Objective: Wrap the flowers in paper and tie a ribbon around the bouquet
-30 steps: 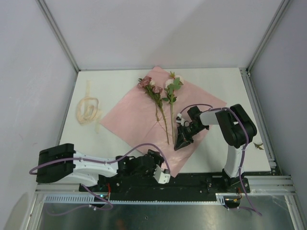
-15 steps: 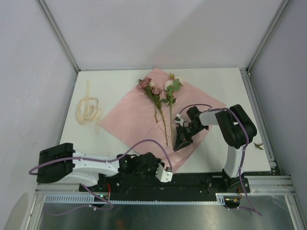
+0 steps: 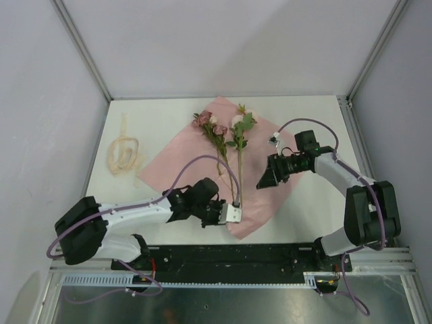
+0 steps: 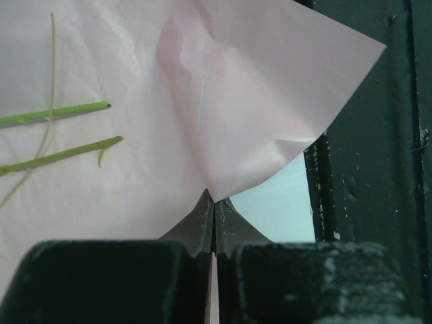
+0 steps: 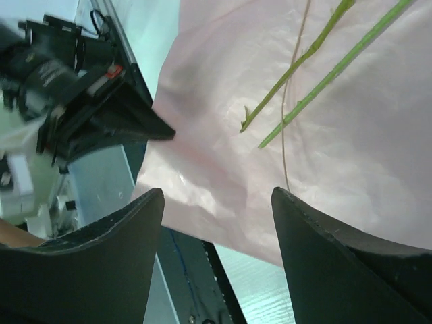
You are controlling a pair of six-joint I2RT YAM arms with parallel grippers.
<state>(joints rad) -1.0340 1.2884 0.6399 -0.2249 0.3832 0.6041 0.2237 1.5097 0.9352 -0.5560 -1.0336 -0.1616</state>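
The pink paper [image 3: 189,169] lies flat like a diamond, with the flowers [image 3: 219,128] on it, rose heads far, green stems [image 3: 236,179] pointing near. My left gripper [image 3: 231,214] is shut on the paper's [image 4: 135,67] near edge beside the near corner, which is lifted and creased; the stem ends [image 4: 101,106] lie just beyond the grip. My right gripper [image 3: 260,182] hovers open over the paper's right side, with nothing between its fingers [image 5: 307,223]; below it I see the paper [image 5: 351,148] and stems [image 5: 317,81]. The cream ribbon [image 3: 123,154] lies coiled at the table's left.
The black base rail [image 3: 270,253] runs just in front of the paper's near corner. The left arm's gripper [image 5: 101,111] shows at the upper left of the right wrist view. Grey walls enclose the white table [image 3: 317,125] on three sides.
My left gripper shut on the paper's near edge. My right gripper opened and pulled up and right, its arm swinging outward.
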